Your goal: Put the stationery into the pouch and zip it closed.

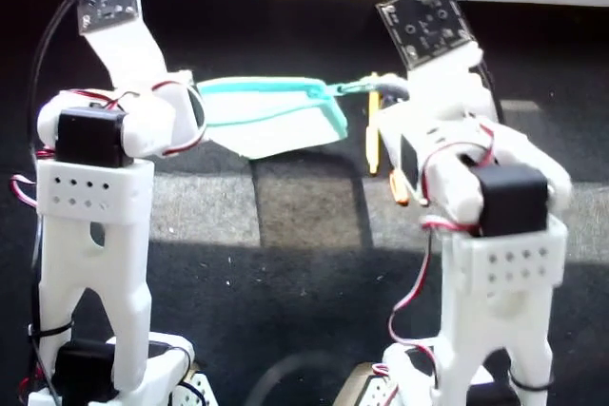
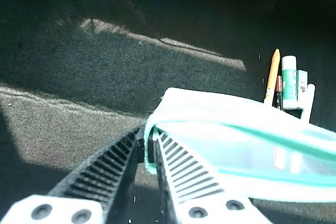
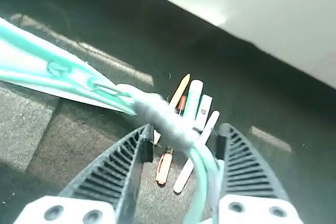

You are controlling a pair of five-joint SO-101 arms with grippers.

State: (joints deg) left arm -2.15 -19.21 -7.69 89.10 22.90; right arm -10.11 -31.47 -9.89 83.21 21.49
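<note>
Left gripper [image 2: 148, 141]: fingers pressed together on the corner edge of the translucent white pouch with teal zip trim [image 2: 236, 148], which spans between both arms.
Right gripper [image 3: 186, 129]: jaws spread; the pouch's teal cord with grey wrap [image 3: 157, 114] runs through the gap, close to one finger.
Dark mat [image 1: 285, 282]: stretches between the arm bases, crossed by a sunlit band.
Stationery [image 3: 195, 103]: orange pencil [image 3: 180, 88], white-and-teal stick and pens lie side by side on the mat beyond the cord, outside the pouch.
White wall [image 3: 252, 9]: borders the mat's far edge.
</note>
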